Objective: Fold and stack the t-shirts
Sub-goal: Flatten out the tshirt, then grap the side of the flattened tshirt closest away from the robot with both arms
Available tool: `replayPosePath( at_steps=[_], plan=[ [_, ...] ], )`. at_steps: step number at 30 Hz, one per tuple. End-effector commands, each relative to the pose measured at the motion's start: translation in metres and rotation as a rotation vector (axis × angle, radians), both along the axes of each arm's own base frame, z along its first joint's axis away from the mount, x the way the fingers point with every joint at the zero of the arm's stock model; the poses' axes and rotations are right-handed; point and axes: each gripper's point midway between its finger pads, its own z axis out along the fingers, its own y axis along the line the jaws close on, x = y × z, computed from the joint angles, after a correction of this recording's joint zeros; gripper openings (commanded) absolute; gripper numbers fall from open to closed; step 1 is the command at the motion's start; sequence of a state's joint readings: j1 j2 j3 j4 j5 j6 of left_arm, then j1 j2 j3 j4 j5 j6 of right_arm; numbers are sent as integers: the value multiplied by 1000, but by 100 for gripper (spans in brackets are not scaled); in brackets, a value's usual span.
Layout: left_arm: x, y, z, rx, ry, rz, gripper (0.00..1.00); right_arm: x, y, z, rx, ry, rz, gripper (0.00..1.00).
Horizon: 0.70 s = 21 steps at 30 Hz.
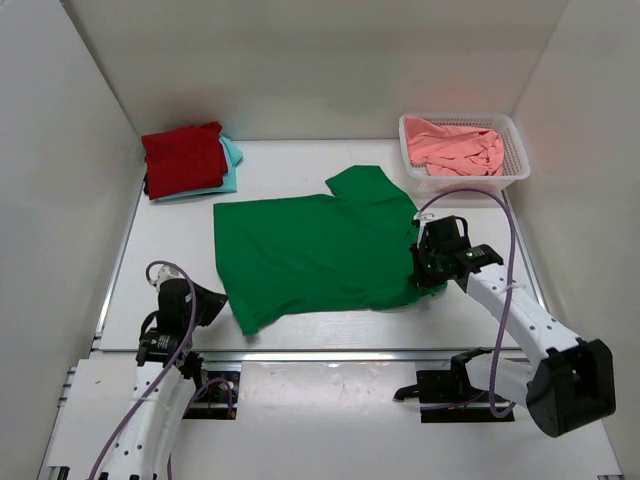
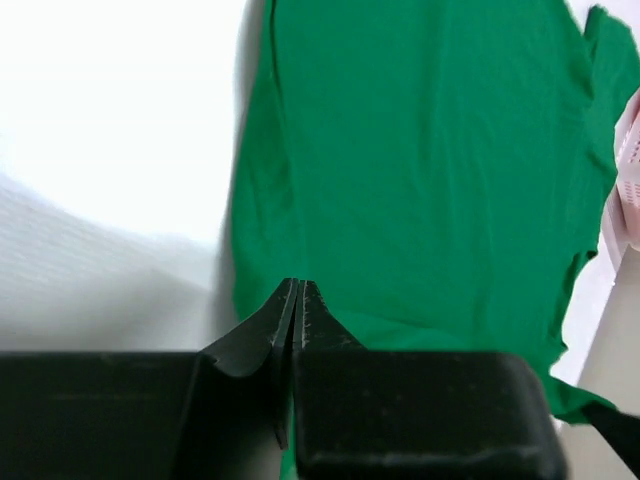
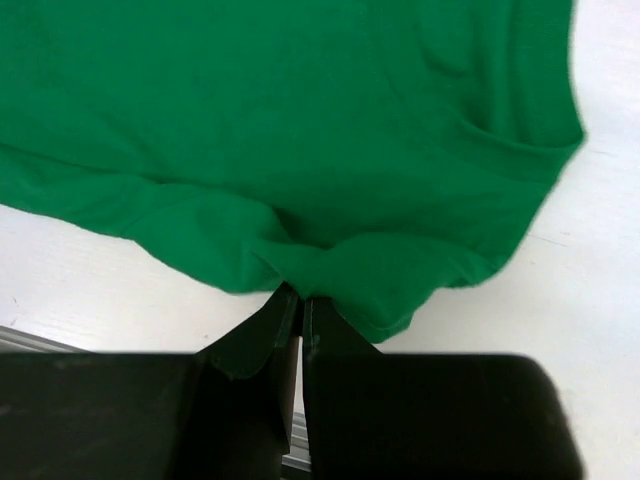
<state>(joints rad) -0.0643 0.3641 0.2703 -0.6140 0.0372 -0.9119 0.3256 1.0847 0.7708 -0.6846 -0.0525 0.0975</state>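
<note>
- Green t-shirt (image 1: 310, 250): task item in hand. It lies spread nearly flat at the middle of the table (image 1: 160, 240), its long side running left to right. One sleeve points toward the far edge, and the near-left corner trails toward the near edge.
- Right gripper (image 1: 425, 268): at the shirt's right edge. The fingers are pressed together on a small pucker of green cloth, with creases running in to the tips, so it reads as a pinch on the hem.
- Left gripper (image 1: 212, 298): at the shirt's left edge, beside the near-left corner. Only a thin slit shows between the fingers; whether any cloth sits in it cannot be told from the wrist view.
- Dark red t-shirt (image 1: 183, 158): folded, at the far-left corner, lying on top of the pale turquoise t-shirt (image 1: 232, 160), whose edge shows on its right side.
- Salmon pink t-shirt (image 1: 455, 148): crumpled, unfolded, inside the white mesh basket (image 1: 470, 185) at the far-right corner.
- Step, as judged: two shirts are stacked and the green one is laid out. No fold is made in it yet, and the pink one is waiting.
- Next move, as judged: it calls for a sure grip on both ends of one edge. That edge would then be lifted evenly and carried across to meet the opposite one, with the cloth kept taut so the loose near-left corner does not bunch.
</note>
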Motion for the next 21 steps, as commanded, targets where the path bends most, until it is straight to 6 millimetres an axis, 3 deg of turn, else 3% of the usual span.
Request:
replayPosePath(
  at_steps=[1,4,5,6,7,14,17,21],
  plan=[
    [6,-10,6,-94,-20,19,10,22,16,9,53,-22,20,0],
    [6,-13,16,-93,7,-20,15,28,21,10,54,-17,33,0],
    [-4,-14,6,-64,82,-48,22,29,18,8,41,-7,21,0],
    [-5,-18,12,-50,81,-80,26,30,19,9,38,-13,25,0],
    [-24,-22,3,-3,179,-144,48,34,18,7,43,-12,9,0],
    [-65,-46,-20,-6,385,-304,74,39,23,6,62,4,1,0],
    [-71,-54,-26,71,440,-403,78,44,21,8,66,-8,-6,0],
    [-53,-65,-17,96,415,-465,77,43,23,7,81,-2,-8,0]
  ],
)
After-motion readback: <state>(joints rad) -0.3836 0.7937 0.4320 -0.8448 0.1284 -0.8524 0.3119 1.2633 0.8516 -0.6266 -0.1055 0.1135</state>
